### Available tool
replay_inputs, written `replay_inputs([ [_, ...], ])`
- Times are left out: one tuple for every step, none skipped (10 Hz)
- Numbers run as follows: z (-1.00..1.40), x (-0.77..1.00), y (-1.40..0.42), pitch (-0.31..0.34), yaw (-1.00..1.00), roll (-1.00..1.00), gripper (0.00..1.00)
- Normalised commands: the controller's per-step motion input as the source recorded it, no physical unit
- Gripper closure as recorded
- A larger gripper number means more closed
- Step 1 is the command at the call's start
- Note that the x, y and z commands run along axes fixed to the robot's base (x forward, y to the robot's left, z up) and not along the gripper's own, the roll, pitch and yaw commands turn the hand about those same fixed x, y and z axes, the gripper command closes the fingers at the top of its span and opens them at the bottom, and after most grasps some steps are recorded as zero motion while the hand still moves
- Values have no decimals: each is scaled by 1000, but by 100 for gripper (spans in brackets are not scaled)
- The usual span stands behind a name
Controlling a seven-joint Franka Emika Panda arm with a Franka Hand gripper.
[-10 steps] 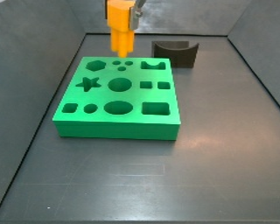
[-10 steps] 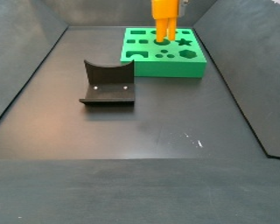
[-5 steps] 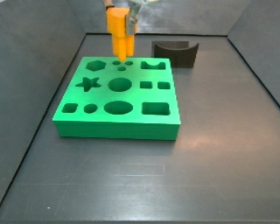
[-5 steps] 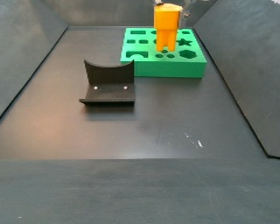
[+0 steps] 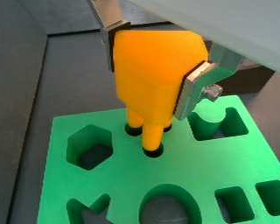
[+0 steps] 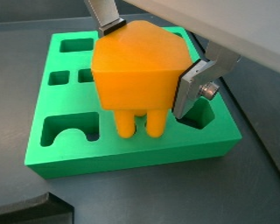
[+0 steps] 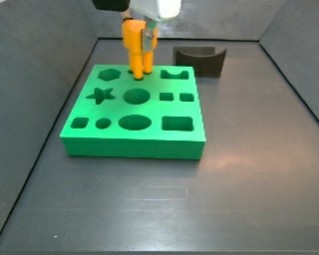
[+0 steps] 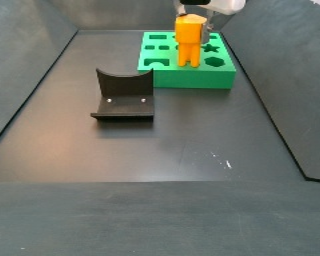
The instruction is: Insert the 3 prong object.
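The 3 prong object (image 5: 154, 74) is a tall bright orange piece, upright over the green block (image 5: 60, 171) of shaped holes. My gripper (image 5: 154, 61) is shut on its blocky upper body, one silver finger (image 5: 202, 83) on each side. It shows the same way in the other wrist view (image 6: 136, 66), held by the gripper (image 6: 149, 54). The thin legs (image 5: 149, 140) point down and their tips stand in small round holes in the block's far row. In both side views the piece (image 7: 136, 48) (image 8: 190, 38) stands upright in the block (image 7: 136, 144) (image 8: 190, 82).
A dark grey block with a curved notch (image 7: 202, 60) (image 8: 123, 95) stands on the floor apart from the green block. Dark walls enclose the floor. The green block also has star, hexagon, round and square holes (image 7: 136, 97).
The gripper has moved down with the orange piece. Its legs, which hung above the green block, now reach into the holes.
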Motion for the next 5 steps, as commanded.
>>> replay_inputs([
  [-306, 0, 100, 0, -34, 0, 100],
  [-426, 0, 0, -13, 151, 0, 100],
  [-369, 0, -54, -27, 369, 0, 100],
  [-337, 0, -200, 0, 377, -31, 100],
  [-340, 0, -243, 0, 437, -46, 100],
])
